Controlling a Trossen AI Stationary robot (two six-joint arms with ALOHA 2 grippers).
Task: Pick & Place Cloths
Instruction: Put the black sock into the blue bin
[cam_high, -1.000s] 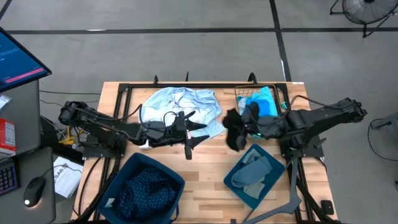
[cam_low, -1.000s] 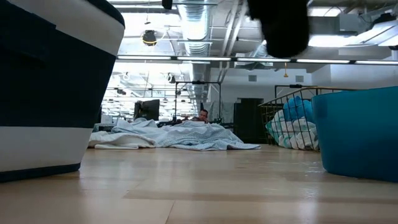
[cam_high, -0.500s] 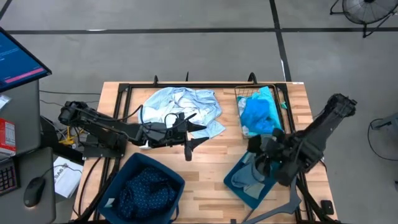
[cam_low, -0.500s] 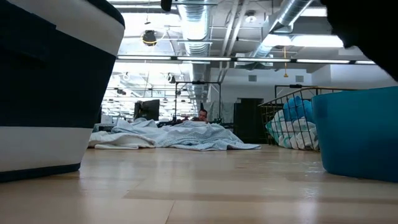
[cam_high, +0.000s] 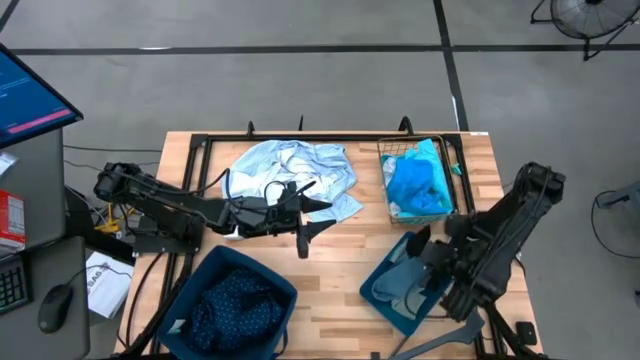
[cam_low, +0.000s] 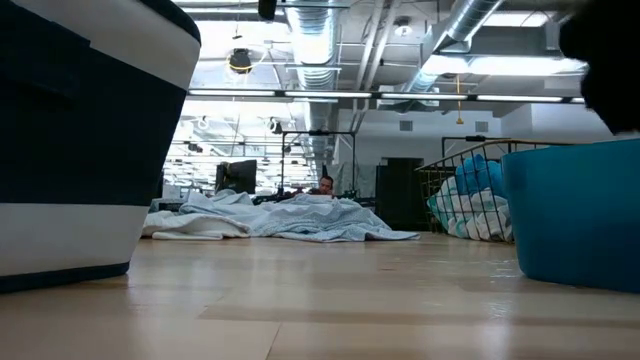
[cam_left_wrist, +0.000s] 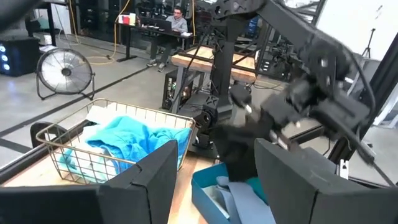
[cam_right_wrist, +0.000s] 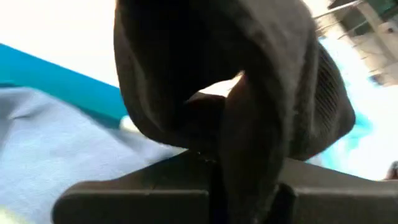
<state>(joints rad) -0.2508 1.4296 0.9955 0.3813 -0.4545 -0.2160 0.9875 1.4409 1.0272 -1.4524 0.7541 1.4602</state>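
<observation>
Pincer on the right (cam_high: 425, 272) clenches a black cloth (cam_right_wrist: 217, 93) over the teal bin (cam_high: 385, 303); no legible writing.

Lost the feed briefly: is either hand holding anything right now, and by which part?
The right hand, over the right bin, grips a black cloth by a bunched fold. The left hand holds nothing.

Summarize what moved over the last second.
The right gripper, shut on the black cloth, swung from beside the wire basket to above the right-hand teal bin, cloth not released. The left gripper, pale blue cloth and navy cloth stayed put.
</observation>
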